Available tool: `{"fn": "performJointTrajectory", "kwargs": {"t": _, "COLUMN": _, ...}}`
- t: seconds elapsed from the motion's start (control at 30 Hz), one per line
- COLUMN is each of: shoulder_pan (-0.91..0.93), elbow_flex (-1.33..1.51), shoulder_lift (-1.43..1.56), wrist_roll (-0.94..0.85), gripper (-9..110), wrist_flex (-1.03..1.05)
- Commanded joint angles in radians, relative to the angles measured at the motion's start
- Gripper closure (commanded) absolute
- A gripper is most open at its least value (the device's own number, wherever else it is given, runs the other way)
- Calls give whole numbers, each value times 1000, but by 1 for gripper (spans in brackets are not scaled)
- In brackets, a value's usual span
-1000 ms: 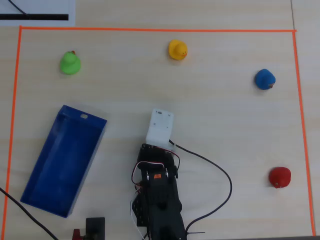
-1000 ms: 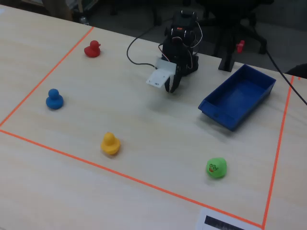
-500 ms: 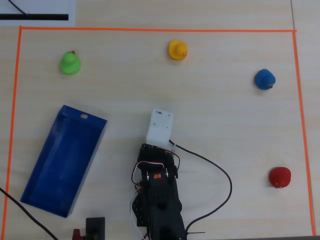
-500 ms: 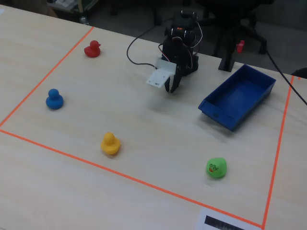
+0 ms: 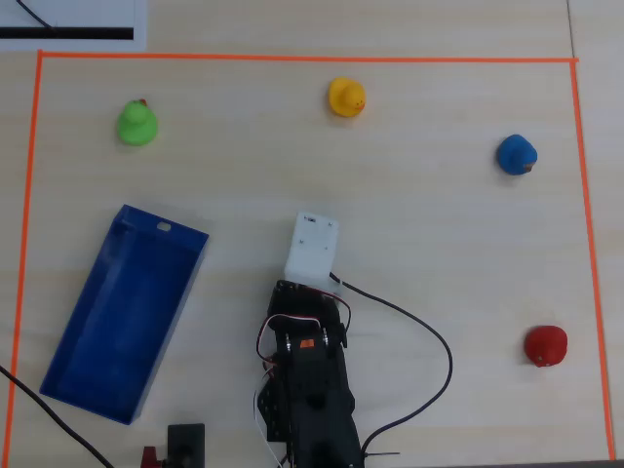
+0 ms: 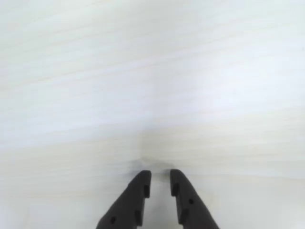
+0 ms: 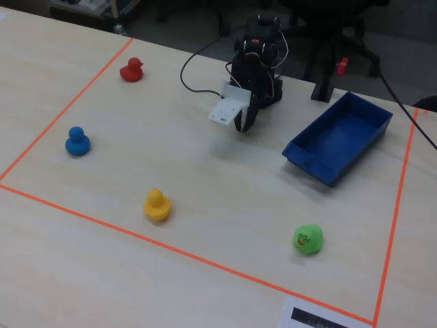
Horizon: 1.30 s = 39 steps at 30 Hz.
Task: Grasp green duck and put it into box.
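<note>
The green duck [image 5: 136,124] stands at the far left of the overhead view, inside the orange tape, and near the front right in the fixed view [image 7: 308,240]. The dark-blue box [image 5: 122,312] lies empty, left of the arm in the overhead view; it also shows in the fixed view [image 7: 338,140]. My gripper [image 6: 159,174] points down at bare table close to the arm's base [image 7: 242,126], far from the duck. Its black jaws stand a narrow gap apart with nothing between them. In the overhead view the white wrist camera housing [image 5: 312,244] hides it.
A yellow duck [image 5: 346,97], a blue duck [image 5: 516,154] and a red duck [image 5: 545,345] stand apart on the light wood table. Orange tape [image 5: 292,58] frames the work area. A black cable [image 5: 429,331] loops to the right of the arm.
</note>
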Motion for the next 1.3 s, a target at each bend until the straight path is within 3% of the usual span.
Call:
{"fn": "performJointTrajectory", "kwargs": {"t": 0.0, "shoulder_pan": 6, "elbow_flex": -3, "shoulder_lift": -5, "wrist_roll": -3, "gripper": 99, "wrist_flex": 26}}
{"fn": "performJointTrajectory", "kwargs": {"t": 0.63, "shoulder_pan": -11, "elbow_flex": -3, "shoulder_lift": -5, "wrist_roll": -3, "gripper": 99, "wrist_flex": 26}}
{"fn": "performJointTrajectory", "kwargs": {"t": 0.73, "shoulder_pan": 15, "elbow_flex": -3, "shoulder_lift": -5, "wrist_roll": -78, "gripper": 89, "wrist_flex": 26}}
{"fn": "performJointTrajectory", "kwargs": {"t": 0.87, "shoulder_pan": 35, "elbow_flex": -35, "shoulder_lift": -80, "wrist_roll": -66, "gripper": 100, "wrist_flex": -114}}
{"fn": "performJointTrajectory", "kwargs": {"t": 1.07, "shoulder_pan": 41, "elbow_flex": -420, "shoulder_lift": -479, "wrist_roll": -78, "gripper": 91, "wrist_flex": -192}}
{"fn": "performJointTrajectory", "kwargs": {"t": 1.27, "shoulder_pan": -124, "elbow_flex": -859, "shoulder_lift": -746, "wrist_roll": 8, "gripper": 84, "wrist_flex": -130}}
